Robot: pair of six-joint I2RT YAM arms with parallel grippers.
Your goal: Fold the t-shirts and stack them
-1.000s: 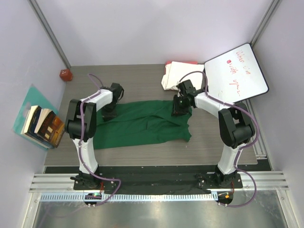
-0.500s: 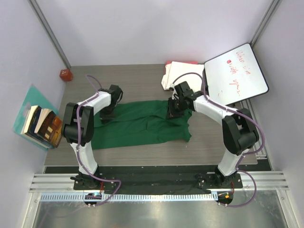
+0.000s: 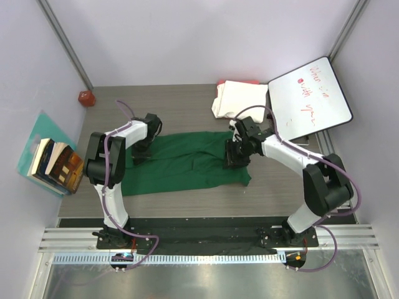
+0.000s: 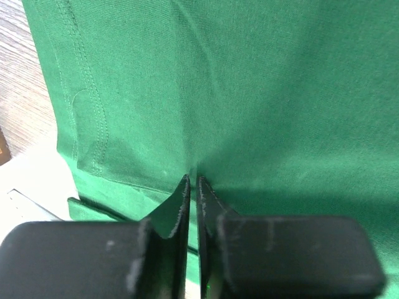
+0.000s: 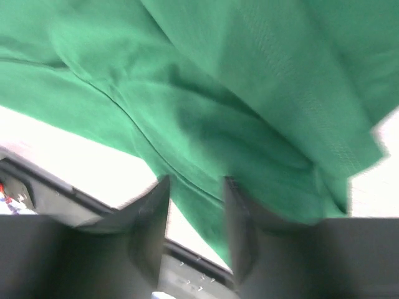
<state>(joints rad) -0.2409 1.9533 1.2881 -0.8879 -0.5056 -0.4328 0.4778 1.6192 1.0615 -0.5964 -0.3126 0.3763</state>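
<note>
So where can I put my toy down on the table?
Bare table lies at the back, between the red thing and the cream shirt. Another strip runs in front of the green shirt. Crowded: far right, by the whiteboard.

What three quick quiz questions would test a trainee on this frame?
1. Which end effector is shut on the green t-shirt? A left, B right, C neither.
2. True or false: the cream t-shirt lies beside the whiteboard.
3. Fill in: the books sit on the robot's ____ side.

Key: 1 A, the left end effector; 2 true; 3 left.
</note>
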